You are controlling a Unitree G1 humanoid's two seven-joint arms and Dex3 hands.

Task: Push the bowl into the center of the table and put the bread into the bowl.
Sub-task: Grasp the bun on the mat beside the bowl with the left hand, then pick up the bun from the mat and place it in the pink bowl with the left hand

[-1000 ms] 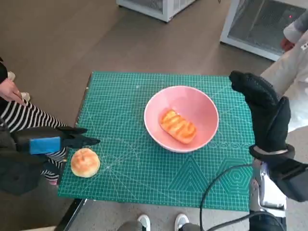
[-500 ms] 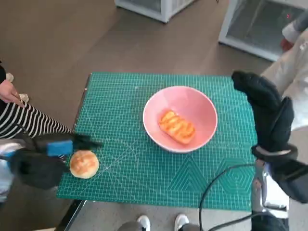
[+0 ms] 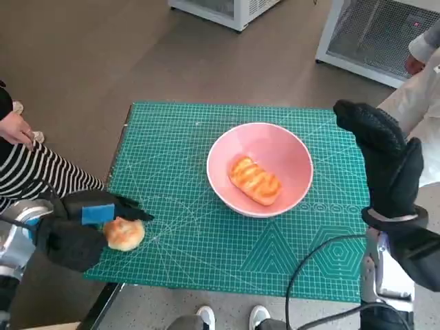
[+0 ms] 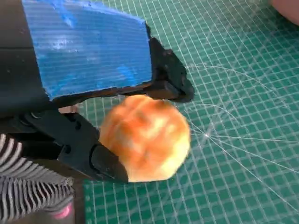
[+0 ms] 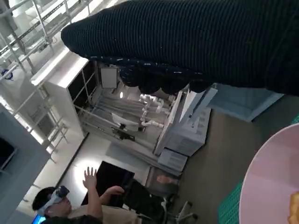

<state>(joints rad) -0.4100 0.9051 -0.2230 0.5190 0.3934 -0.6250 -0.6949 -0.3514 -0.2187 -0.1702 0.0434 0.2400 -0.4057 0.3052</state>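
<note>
The pink bowl [image 3: 278, 148] stands near the middle of the green mat [image 3: 206, 254], with a striped orange bread [image 3: 254, 180] lying inside it. A round bun [image 3: 126, 234] rests on the mat near its front left corner. My left hand [image 3: 86, 223] reaches over the bun; in the left wrist view the bun [image 4: 145, 137] sits between the black fingers [image 4: 168, 86], which press against it on both sides. My right hand [image 3: 385, 161] is raised beside the bowl's right side, fingers straight, holding nothing. The right wrist view shows mostly the hand and the room beyond, with part of the bowl at its edge.
A person in striped clothing [image 3: 41, 175] sits close to the mat's left edge, right behind my left hand. Another person in white [image 3: 419, 96] stands at the far right. Shoes [image 3: 206, 317] and a black cable [image 3: 309, 275] show at the front edge.
My left hand has come down and forward onto the round bun, and its fingers have closed around it. Bowl, striped bread and right hand have stayed in place.
</note>
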